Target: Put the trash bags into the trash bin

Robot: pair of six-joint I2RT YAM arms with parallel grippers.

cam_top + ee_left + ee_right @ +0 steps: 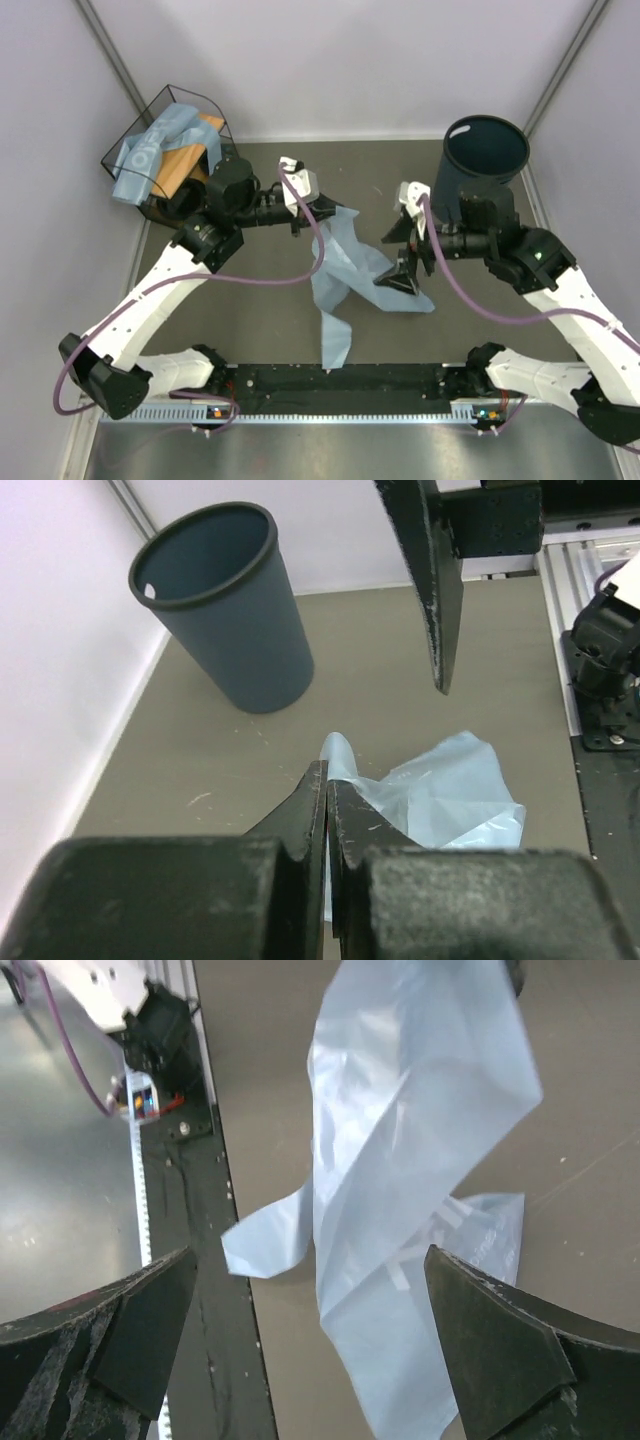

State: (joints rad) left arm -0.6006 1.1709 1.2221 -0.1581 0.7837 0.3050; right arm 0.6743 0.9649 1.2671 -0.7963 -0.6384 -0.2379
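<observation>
A light-blue trash bag (345, 275) lies crumpled mid-table, with one end lifted. My left gripper (302, 222) is shut on that lifted end; in the left wrist view the film (440, 790) is pinched between the closed jaws of the left gripper (328, 772). My right gripper (398, 260) stands open beside the bag's right side, and in the right wrist view the bag (420, 1110) hangs between and beyond the spread fingers of the right gripper (310, 1255), which touch nothing. The dark blue trash bin (485, 155) stands upright at the back right, also seen in the left wrist view (225, 605).
A black wire basket (128, 138) with a wooden base sits at the back left and holds more folded light-blue bags (160, 140). A black rail (340, 385) runs along the near edge. White walls close in the table on three sides.
</observation>
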